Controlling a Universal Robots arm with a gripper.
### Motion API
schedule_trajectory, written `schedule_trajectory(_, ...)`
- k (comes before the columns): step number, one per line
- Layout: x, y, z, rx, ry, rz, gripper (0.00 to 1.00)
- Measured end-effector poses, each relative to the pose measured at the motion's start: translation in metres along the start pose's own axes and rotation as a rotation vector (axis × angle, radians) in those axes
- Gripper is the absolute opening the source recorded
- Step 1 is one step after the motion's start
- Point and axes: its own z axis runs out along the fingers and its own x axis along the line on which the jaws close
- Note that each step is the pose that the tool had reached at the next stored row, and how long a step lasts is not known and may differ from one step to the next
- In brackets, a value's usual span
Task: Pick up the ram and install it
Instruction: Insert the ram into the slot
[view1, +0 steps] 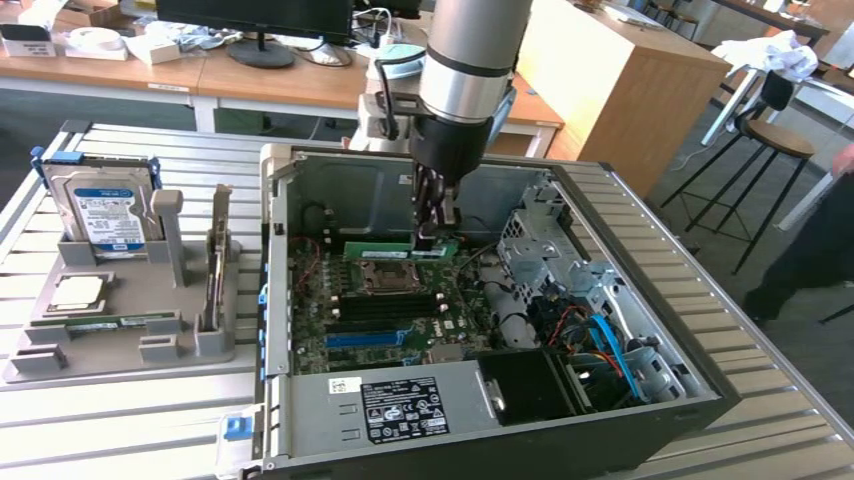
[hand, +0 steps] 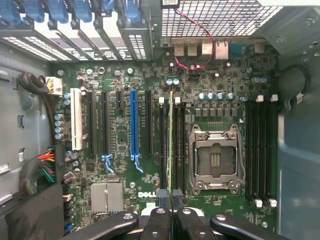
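1. A ribbed silver metal table (view1: 134, 420) carries the whole setup, and pale wooden desks stand behind it.
2. A large black-and-grey computer case (view1: 627, 430) lies on the table with its open side facing up. Its grey inner wall (hand: 300, 150) borders the board in the wrist view.
3. A thick grey cylindrical robot arm (view1: 467, 60) points straight down into the case near its far wall.
4. A green motherboard (view1: 387, 320) (hand: 120, 145) covers the case floor.
5. A grey plastic holder tray (view1: 120, 300) sits on the table just beside the case, on the exterior view's left. In it a silver-and-blue hard drive (view1: 107, 215) stands upright and a tall thin card (view1: 218, 270) stands on edge.
6. A square silver processor socket (view1: 387, 278) (hand: 216, 160) lies on the motherboard.
7. A long blue expansion slot (view1: 363, 339) (hand: 134, 125) runs across the board, well apart from the socket.
8. The long, narrow green circuit-board ram (view1: 380, 250) (hand: 171, 140) is inside the case, held on edge with its long side level, just beside the socket. In the wrist view it is a thin pale line lying along the black memory slots between the blue slot and the socket. I cannot tell whether it touches a slot.
9. The black gripper (view1: 430, 238) (hand: 171, 199) is clamped on the ram's upper edge, nearer the end on the exterior view's right. Its fingers (hand: 164, 197) are pressed together on the stick.
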Motion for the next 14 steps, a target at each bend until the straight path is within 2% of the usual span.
schedule_trajectory(14,0.0000,0.0002,0.0092,-0.0001,0.0002,0.000,0.11)
